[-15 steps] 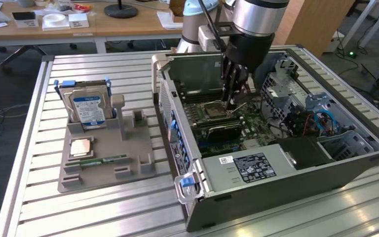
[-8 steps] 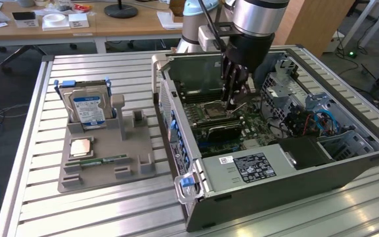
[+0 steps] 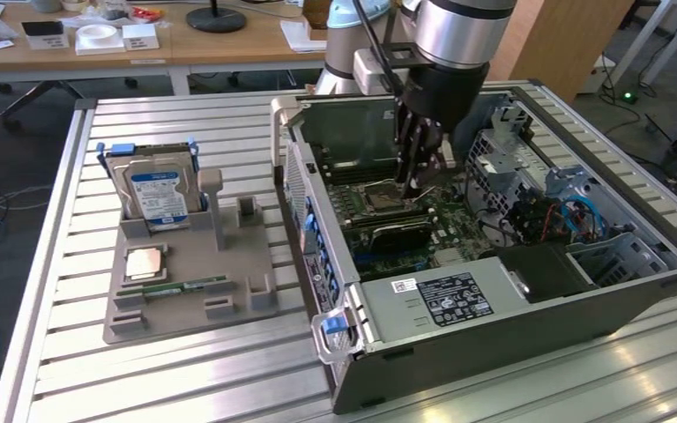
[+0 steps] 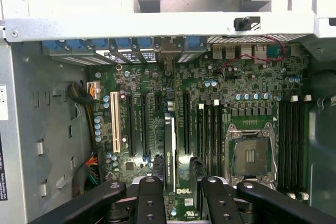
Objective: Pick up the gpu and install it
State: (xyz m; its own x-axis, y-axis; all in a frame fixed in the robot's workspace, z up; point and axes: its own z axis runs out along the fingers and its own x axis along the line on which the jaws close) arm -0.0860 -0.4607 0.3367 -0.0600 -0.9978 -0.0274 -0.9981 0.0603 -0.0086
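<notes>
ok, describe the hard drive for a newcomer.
On the slatted table, find the grey fixture tray at the exterior view's left of the open PC case. The hard drive stands upright at its far end, the only silver box with a blue-white label.

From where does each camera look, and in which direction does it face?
Exterior view: off the arm, raised, looking down at the slatted table, the parts holder and the open computer case; the arm and gripper reach into the case.
Wrist view: on the wrist, looking down at the motherboard; the gripper's fingers flank the gpu, standing edge-on.
Both share the case and the motherboard with its empty processor socket.
</notes>
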